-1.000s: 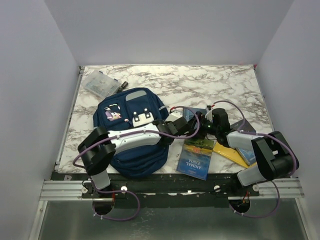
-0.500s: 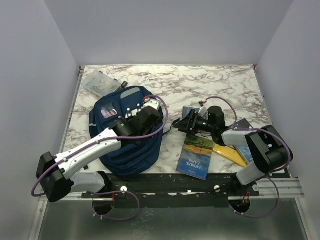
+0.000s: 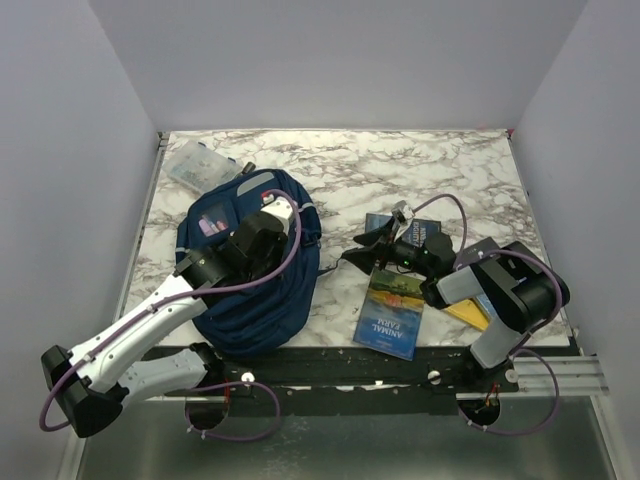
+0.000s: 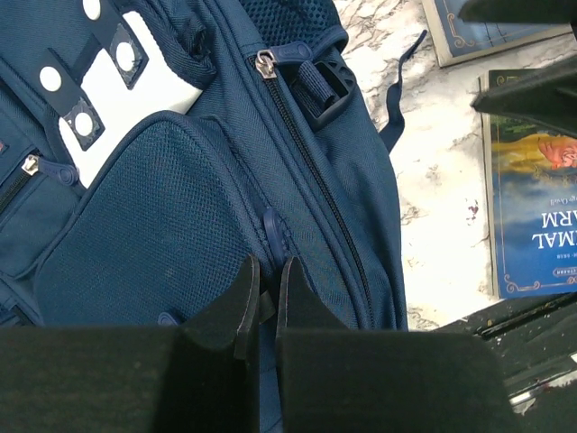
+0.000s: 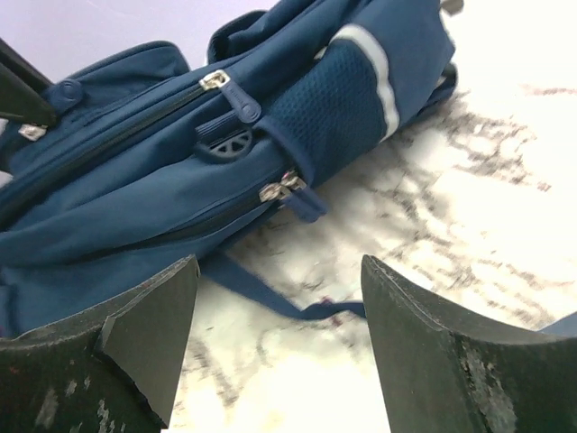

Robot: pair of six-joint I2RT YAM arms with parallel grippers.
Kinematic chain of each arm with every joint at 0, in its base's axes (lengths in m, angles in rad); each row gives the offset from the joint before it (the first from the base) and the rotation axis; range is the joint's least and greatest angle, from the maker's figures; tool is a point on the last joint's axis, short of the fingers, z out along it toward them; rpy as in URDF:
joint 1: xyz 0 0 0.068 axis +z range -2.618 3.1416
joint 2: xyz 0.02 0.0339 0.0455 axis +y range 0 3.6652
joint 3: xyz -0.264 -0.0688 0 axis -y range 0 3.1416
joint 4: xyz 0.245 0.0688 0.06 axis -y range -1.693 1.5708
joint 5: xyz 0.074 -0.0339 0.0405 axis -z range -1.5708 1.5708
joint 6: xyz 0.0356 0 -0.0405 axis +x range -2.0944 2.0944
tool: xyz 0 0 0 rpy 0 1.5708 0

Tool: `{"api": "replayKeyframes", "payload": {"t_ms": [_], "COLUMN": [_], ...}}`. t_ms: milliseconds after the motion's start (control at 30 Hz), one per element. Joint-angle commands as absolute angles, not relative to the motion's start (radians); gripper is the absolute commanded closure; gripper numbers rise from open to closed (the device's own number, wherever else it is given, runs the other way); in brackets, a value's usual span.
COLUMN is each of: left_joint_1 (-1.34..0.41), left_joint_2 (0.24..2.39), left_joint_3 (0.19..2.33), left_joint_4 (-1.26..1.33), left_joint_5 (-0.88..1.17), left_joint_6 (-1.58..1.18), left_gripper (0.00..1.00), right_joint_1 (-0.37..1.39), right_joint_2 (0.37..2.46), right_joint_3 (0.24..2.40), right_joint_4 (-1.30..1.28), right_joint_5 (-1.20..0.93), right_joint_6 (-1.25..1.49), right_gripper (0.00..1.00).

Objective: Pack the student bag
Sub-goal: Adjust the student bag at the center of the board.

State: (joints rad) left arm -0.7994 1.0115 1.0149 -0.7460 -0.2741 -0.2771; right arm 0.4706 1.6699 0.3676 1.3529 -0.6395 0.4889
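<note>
Your left end effector (image 4: 269, 268) clenches a zip pull (image 4: 270, 230) on the student bag (image 4: 162, 207), presumably to open it; right end effector (image 5: 278, 271) hangs released.

This is a robotics lab test cell, not a lived-in room. A marble-patterned bench (image 3: 400, 165) stands boxed in on three sides by bare, pale walls: the left wall (image 3: 70, 200), the back wall (image 3: 330, 60) and the right wall (image 3: 590, 150). Two robot arms, the left arm (image 3: 140, 325) and the right arm (image 3: 510, 295), are mounted on an aluminium rail (image 3: 575, 378) along the bench's near edge. Purple cables (image 3: 440, 197) loop along their links and around their bases. Below the rail lies a sheet-metal floor (image 3: 340, 445). The things on the bench look like staged props: a student bag (image 3: 260, 300), a paperback titled Animal Farm (image 3: 392, 312) and a clear plastic box (image 3: 200, 165).
</note>
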Motion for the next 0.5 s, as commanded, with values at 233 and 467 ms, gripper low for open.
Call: {"api": "replayKeyframes", "payload": {"t_ms": [233,467], "left_joint_1": [-0.783,-0.781], "left_joint_2": [0.854,0.815], "left_joint_3": [0.980,0.966], "left_joint_4": [-0.708,-0.712], "left_joint_5": [-0.258,-0.251], "left_joint_6": [-0.234,-0.228], "left_gripper": [1.00,1.00], "right_joint_1": [0.583,0.664], "right_joint_2": [1.783,1.982], "right_joint_3": [0.430,0.464], "right_joint_4": [1.487,1.710], "right_joint_5": [-0.642,-0.634], "right_joint_6": [0.103,0.146], "right_gripper": [0.29,0.40]}}
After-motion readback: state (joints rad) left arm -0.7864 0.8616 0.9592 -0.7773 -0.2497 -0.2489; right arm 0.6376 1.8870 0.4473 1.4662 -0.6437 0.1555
